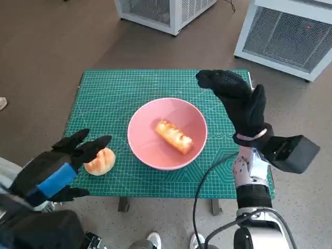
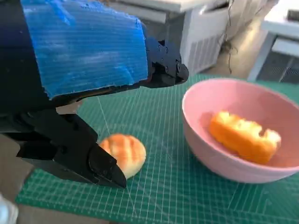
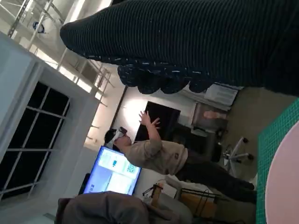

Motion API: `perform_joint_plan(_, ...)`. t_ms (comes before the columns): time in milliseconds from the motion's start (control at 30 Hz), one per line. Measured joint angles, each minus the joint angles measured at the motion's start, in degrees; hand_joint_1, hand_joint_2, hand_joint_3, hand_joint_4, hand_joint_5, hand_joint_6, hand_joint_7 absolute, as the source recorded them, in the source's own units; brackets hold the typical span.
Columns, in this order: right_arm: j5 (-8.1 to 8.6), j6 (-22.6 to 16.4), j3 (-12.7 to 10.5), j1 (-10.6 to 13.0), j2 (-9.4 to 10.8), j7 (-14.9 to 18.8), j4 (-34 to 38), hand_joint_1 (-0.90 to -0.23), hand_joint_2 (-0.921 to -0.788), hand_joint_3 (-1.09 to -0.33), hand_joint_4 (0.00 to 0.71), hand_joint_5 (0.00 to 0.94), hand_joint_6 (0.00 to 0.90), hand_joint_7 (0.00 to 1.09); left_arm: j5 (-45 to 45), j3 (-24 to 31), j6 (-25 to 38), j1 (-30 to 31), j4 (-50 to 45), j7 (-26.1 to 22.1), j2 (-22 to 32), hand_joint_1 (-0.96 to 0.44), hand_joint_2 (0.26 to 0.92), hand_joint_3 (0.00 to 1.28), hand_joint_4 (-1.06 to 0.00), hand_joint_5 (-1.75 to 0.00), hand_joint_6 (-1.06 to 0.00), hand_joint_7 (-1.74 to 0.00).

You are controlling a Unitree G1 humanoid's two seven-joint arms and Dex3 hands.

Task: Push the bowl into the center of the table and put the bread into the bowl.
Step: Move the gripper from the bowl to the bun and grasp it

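Head view, bowl (image 1: 150,150) mid-mat holding bread (image 1: 174,136), bun (image 1: 100,162) near front edge, left hand (image 1: 62,166) spread, right hand (image 1: 236,98) spread.

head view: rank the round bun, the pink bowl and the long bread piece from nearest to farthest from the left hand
From the left hand in the head view:
1. Round golden bread bun, on the green mat right beside the hand's fingers, outside the bowl.
2. Pink round bowl, mid-table; its near rim comes next.
3. Long orange bread piece, lying inside the bowl, farthest.
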Motion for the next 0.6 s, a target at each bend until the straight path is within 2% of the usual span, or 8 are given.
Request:
perform_joint_plan(367,0.0,-0.1,-0.1,-0.6,-0.2,0.3,0.8,-0.686,-0.921,-0.75,0.167,0.005,-0.001,0.59,5.0,-8.8,-4.6,-2.9,14.7,7.7,-1.9,0.14,0.774,0.01,-0.21,-0.01,-0.35,-0.03)
perform_joint_plan(600,0.0,-0.2,-0.2,-0.6,-0.3,0.3,0.8,-0.683,-0.921,-0.751,0.166,0.004,-0.001,0.59,7.2,-13.1,-7.3,-5.9,23.4,11.8,-3.4,0.15,0.795,0.02,-0.32,-0.03,-0.42,-0.03)
